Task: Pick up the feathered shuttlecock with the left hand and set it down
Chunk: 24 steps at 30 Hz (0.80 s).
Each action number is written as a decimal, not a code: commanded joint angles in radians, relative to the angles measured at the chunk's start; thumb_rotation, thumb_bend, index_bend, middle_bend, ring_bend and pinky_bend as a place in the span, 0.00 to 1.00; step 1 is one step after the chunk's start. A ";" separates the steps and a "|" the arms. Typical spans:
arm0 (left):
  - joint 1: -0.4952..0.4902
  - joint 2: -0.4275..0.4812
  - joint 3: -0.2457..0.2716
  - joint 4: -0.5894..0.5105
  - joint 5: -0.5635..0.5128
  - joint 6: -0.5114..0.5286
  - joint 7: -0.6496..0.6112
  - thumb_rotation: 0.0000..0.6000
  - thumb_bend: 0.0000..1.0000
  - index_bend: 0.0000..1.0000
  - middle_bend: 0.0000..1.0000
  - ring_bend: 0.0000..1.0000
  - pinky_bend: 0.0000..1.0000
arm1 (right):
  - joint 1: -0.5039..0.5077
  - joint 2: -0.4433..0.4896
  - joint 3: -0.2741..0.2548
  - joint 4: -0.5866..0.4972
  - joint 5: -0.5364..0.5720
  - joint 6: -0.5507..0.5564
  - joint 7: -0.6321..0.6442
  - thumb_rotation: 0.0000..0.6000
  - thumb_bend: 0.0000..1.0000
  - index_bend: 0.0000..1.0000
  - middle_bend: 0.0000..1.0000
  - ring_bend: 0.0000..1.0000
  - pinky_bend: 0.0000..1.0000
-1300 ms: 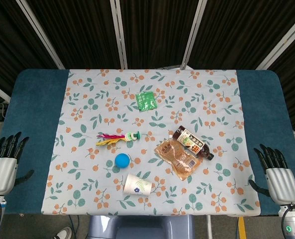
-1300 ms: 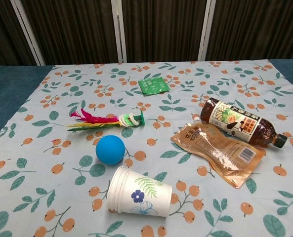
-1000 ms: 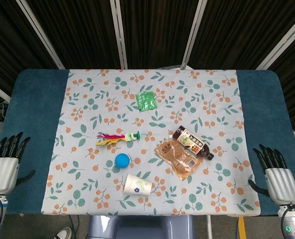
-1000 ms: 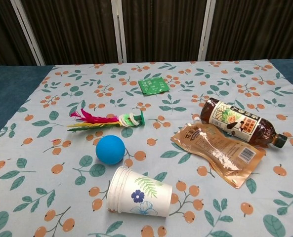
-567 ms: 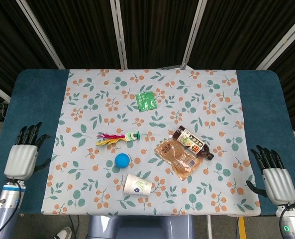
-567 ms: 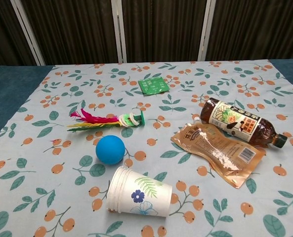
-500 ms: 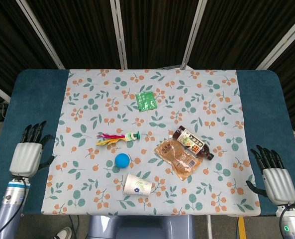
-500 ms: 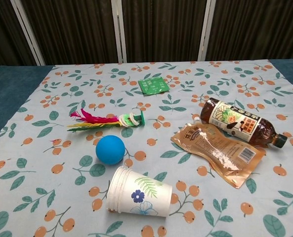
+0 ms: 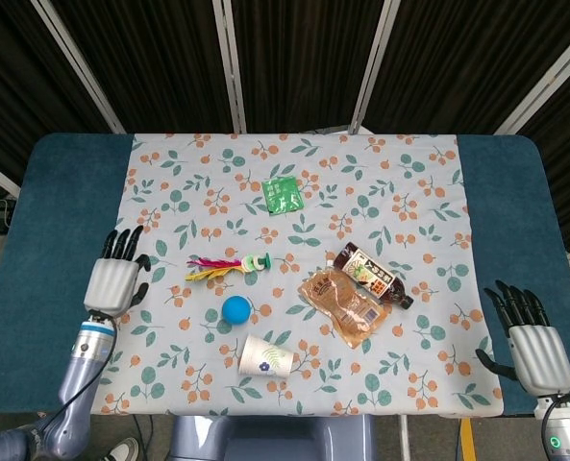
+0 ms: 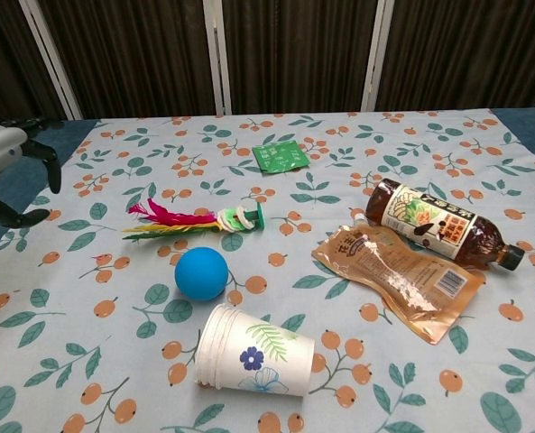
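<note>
The feathered shuttlecock (image 9: 229,266) lies flat on the flowered cloth, its red and yellow feathers pointing left and its green and white base to the right; the chest view shows the shuttlecock (image 10: 195,219) too. My left hand (image 9: 114,277) hovers open over the cloth's left edge, well left of the feathers, holding nothing. In the chest view the left hand (image 10: 4,171) enters at the left border. Off the cloth at the table's right front, my right hand (image 9: 527,338) is open and empty.
A blue ball (image 9: 235,308) sits just in front of the shuttlecock. A paper cup (image 9: 266,357) lies on its side near the front edge. A brown bottle (image 9: 372,276) and a snack pouch (image 9: 340,304) lie to the right. A green packet (image 9: 282,194) lies further back.
My left hand has moved rightwards from beside the table to the cloth's left edge, nearer the shuttlecock, and now shows in the chest view. The right hand has stayed put.
</note>
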State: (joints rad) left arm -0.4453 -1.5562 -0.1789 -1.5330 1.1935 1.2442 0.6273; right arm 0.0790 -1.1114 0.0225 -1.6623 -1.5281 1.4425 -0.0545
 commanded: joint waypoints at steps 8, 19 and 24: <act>-0.088 -0.193 -0.004 0.225 0.007 -0.040 0.001 1.00 0.35 0.50 0.00 0.00 0.00 | -0.001 0.002 0.000 -0.002 0.001 0.000 0.006 1.00 0.14 0.09 0.00 0.00 0.00; -0.117 -0.299 0.001 0.345 0.025 -0.044 -0.034 1.00 0.36 0.52 0.00 0.00 0.00 | -0.003 0.005 0.000 -0.006 0.003 0.001 0.015 1.00 0.14 0.09 0.00 0.00 0.00; -0.131 -0.332 0.002 0.388 0.033 -0.048 -0.036 1.00 0.36 0.52 0.00 0.00 0.00 | -0.004 0.006 -0.001 -0.009 0.002 0.001 0.015 1.00 0.14 0.09 0.00 0.00 0.00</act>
State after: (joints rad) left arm -0.5716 -1.8806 -0.1783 -1.1544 1.2217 1.1968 0.5913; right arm 0.0752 -1.1053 0.0214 -1.6709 -1.5264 1.4440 -0.0397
